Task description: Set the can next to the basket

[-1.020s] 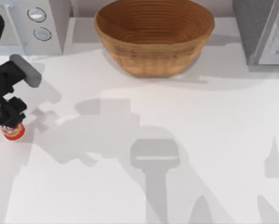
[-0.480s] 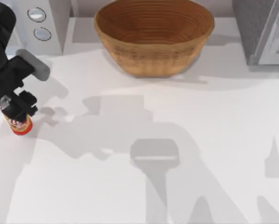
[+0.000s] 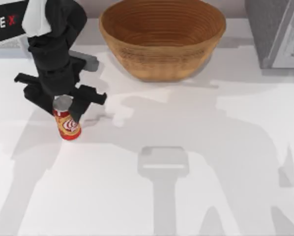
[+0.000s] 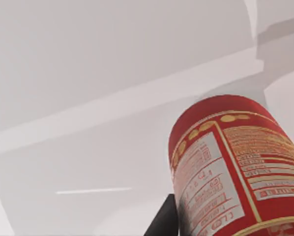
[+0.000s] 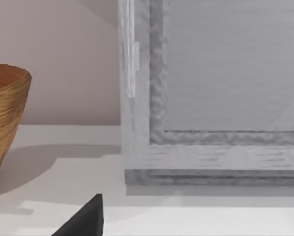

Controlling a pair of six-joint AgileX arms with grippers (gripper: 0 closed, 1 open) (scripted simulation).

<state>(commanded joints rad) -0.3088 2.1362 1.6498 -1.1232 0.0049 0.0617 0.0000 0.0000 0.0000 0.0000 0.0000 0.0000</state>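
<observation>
My left gripper (image 3: pixel 62 102) is shut on the can (image 3: pixel 67 123), a small red one with a gold band and silver top, holding it upright near its top at the table's left. The left wrist view shows the can (image 4: pixel 235 167) close up against a dark finger (image 4: pixel 164 223). The large brown wicker basket (image 3: pixel 161 37) stands at the back centre, well to the right of the can and farther back. In the right wrist view the basket's wall (image 5: pixel 4 113) shows beside a dark fingertip (image 5: pixel 83 220) of my right gripper.
A grey appliance (image 3: pixel 279 29) stands at the back right corner, close to the right wrist camera (image 5: pixel 211 98). Open white tabletop (image 3: pixel 186 187) lies in front of the basket and to its left.
My left arm has swung right and toward the basket, carrying the can from the far left edge to a spot nearer the basket. The basket has not moved.
</observation>
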